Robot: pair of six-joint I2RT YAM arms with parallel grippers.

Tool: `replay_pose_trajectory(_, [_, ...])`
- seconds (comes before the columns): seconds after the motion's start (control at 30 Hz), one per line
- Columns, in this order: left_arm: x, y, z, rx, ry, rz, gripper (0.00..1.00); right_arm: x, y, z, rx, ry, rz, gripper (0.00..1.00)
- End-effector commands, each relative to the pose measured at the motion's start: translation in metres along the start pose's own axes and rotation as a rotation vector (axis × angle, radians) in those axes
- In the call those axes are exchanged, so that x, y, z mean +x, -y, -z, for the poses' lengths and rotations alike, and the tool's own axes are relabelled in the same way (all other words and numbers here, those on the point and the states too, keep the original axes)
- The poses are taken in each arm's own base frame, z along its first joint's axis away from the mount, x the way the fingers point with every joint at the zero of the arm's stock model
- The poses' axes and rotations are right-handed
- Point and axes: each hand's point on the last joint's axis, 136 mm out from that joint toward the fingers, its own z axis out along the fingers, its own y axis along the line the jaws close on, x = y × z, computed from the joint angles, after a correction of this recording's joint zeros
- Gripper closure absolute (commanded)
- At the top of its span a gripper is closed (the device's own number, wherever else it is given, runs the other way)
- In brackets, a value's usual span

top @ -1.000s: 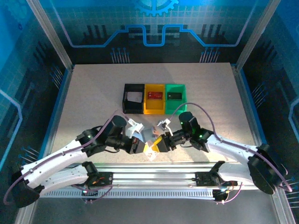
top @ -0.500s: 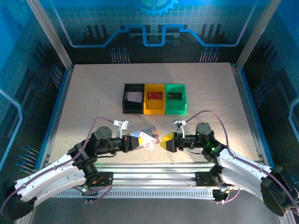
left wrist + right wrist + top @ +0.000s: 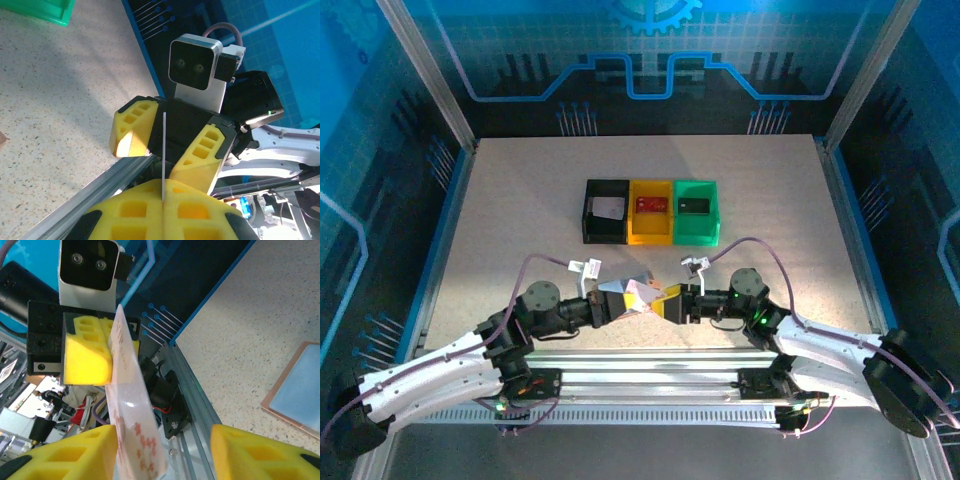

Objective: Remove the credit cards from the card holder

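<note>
Two white-shelled robot arms, the left arm (image 3: 430,365) and the right arm (image 3: 825,345), have black joints and looping mauve cables (image 3: 535,260). Small green lights (image 3: 757,321) glow at four o'clock. The right gripper (image 3: 162,159) has blocky yellow fingers (image 3: 132,131) with square pockets, under a silver two-lens camera block (image 3: 195,60).

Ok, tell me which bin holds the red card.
The yellow bin, the middle one: a red card lies in it. The black bin holds a whitish card, the green bin a dark card.
</note>
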Motion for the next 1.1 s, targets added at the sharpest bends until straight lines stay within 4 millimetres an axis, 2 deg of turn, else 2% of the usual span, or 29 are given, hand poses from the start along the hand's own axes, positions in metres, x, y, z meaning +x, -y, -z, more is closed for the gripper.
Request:
replay_pose_trajectory(0.0, [-0.006, 0.007, 0.001, 0.033, 0.039, -0.006, 1.00, -0.020, -0.017, 0.000, -0.040, 0.079, 0.063, 0.61])
replay_pose_trajectory(0.07, [-0.003, 0.006, 0.000, 0.030, 0.031, -0.009, 1.00, -0.023, -0.022, 0.001, -0.046, 0.085, 0.070, 0.74])
replay_pose_trajectory(0.27, [-0.002, 0.002, 0.001, 0.007, 0.027, -0.021, 0.98, -0.024, -0.031, 0.002, -0.066, 0.066, 0.076, 1.00])
replay_pose_trajectory(0.33, [-0.002, 0.003, 0.002, -0.005, 0.016, -0.038, 0.77, -0.025, -0.030, 0.004, -0.052, 0.065, 0.077, 1.00])
replay_pose_trajectory(0.4, [0.001, 0.006, 0.003, -0.014, -0.013, -0.062, 0.52, -0.026, -0.030, 0.006, -0.041, 0.059, 0.078, 1.00])
replay_pose_trajectory(0.53, [0.009, 0.014, 0.014, -0.072, -0.123, -0.169, 0.36, -0.029, -0.025, 0.014, -0.032, 0.018, 0.047, 1.00])
replay_pose_trajectory(0.6, [0.013, 0.020, 0.020, -0.077, -0.180, -0.211, 0.33, -0.031, -0.028, 0.018, -0.065, -0.006, 0.037, 1.00])
replay_pose_trajectory(0.7, [0.018, 0.025, 0.025, -0.075, -0.249, -0.219, 0.35, -0.029, -0.037, 0.019, -0.128, -0.071, 0.023, 1.00])
replay_pose_trajectory(0.93, [0.024, 0.028, 0.017, -0.042, -0.371, -0.197, 0.43, -0.022, -0.060, 0.017, -0.263, -0.184, 0.024, 1.00])
replay_pose_trajectory(1.07, [0.020, 0.030, 0.017, -0.047, -0.381, -0.220, 0.44, -0.017, -0.061, 0.016, -0.285, -0.229, 0.002, 1.00])
